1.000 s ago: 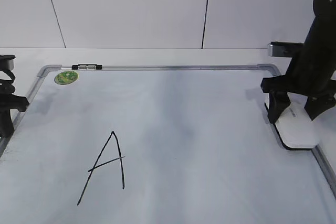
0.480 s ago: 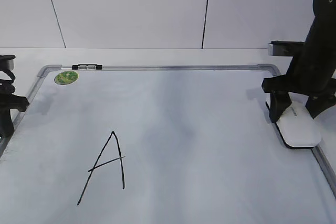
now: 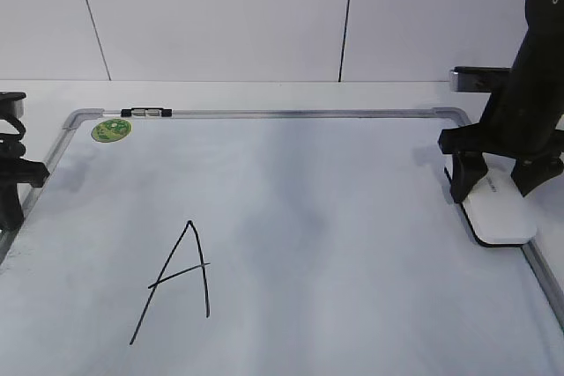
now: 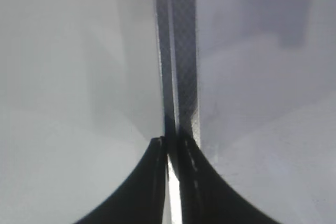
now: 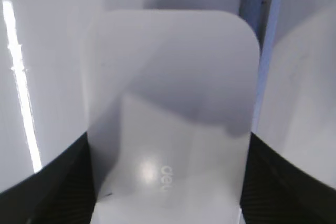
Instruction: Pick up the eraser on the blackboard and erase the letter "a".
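The white eraser [image 3: 500, 215] lies at the right edge of the blackboard [image 3: 335, 200], beside its silver frame. My right gripper [image 3: 495, 191] straddles it with a finger pressed on each long side. The right wrist view shows the eraser [image 5: 173, 103] filling the space between my fingers [image 5: 168, 145], with grey lettering on top. No small cursive "a" shows on the board. My left gripper [image 3: 11, 209] is shut and empty at the board's left edge; in the left wrist view it [image 4: 169, 142] hangs over the frame [image 4: 181, 51].
A tall capital "A" [image 3: 176, 279] in black marker is at the lower left of the board. A round green sticker [image 3: 111, 129] and a small black and silver clip [image 3: 146, 113] sit at the top left. A white panelled wall stands behind.
My right gripper and the eraser have shifted slightly back along the board's right edge together. The left arm has not moved.
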You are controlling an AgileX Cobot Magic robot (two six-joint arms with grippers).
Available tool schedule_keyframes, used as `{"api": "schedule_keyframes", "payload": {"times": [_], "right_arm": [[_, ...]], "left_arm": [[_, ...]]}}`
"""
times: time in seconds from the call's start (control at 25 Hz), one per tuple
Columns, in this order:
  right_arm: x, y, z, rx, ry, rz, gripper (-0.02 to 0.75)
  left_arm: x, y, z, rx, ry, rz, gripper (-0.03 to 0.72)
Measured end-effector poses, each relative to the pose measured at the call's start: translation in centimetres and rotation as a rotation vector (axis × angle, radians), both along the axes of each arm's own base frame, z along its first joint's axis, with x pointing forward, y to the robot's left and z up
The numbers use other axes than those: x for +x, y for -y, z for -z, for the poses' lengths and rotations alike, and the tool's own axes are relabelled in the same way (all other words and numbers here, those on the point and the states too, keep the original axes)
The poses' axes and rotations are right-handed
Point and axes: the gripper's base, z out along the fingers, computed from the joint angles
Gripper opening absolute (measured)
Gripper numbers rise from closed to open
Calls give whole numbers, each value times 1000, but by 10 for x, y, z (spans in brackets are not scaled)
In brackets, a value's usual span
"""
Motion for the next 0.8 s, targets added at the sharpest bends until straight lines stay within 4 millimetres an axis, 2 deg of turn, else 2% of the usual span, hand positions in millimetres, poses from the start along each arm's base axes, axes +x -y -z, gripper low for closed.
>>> {"api": "schedule_keyframes", "payload": {"times": [0.56,0.68,0.8], "right_arm": [[1,1,4,-13,-7,-6,607],[4,2,-3,-31,-16,-3,609],[11,3,-18,-39,9,-1,608]], "left_arm": [[0,0,0,0,0,0,36],[0,0,0,0,-2,0,36],[0,0,0,0,-2,0,36]]}}
